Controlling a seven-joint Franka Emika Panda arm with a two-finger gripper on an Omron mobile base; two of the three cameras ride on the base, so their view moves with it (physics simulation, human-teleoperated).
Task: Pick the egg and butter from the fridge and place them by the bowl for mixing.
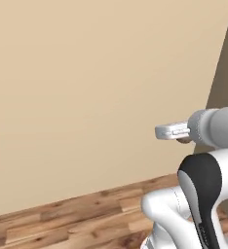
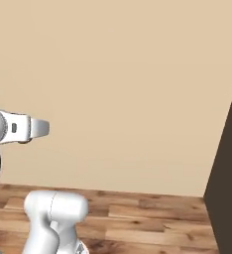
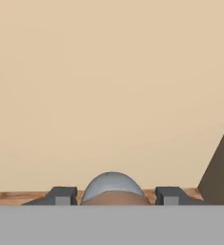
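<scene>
- Your gripper [image 3: 115,196] has its jaws set part-way apart, and a rounded thing sits between them: the egg [image 3: 113,184].
- In the hand view the egg shows as a pale grey-white dome with a brownish band along its lower edge. It nearly fills the gap between the two dark finger tips [image 3: 62,195].
- Each tip stands just beside the egg's flank, so take it as pinched. You cannot see the exact line of contact.
- From the left base view, you see the hand [image 1: 165,132] reaching out level to the left from the arm [image 1: 203,189], well above the floor [image 1: 62,219].
- A small tan sliver shows just under the hand there, and it is the held egg.
- From the right base view, the hand [image 2: 38,128] points right, again held level at about mid-height against the wall.
- Ahead of you stands a plain beige wall [image 1: 86,97]. It meets a wood-plank floor along the bottom of both base views.
- A dark brown upright panel [image 2: 229,173] closes off the right edge. In the hand view it appears as a slanted dark wedge at lower right.
- The egg is off every surface and carried in the air in front of the wall.
</scene>
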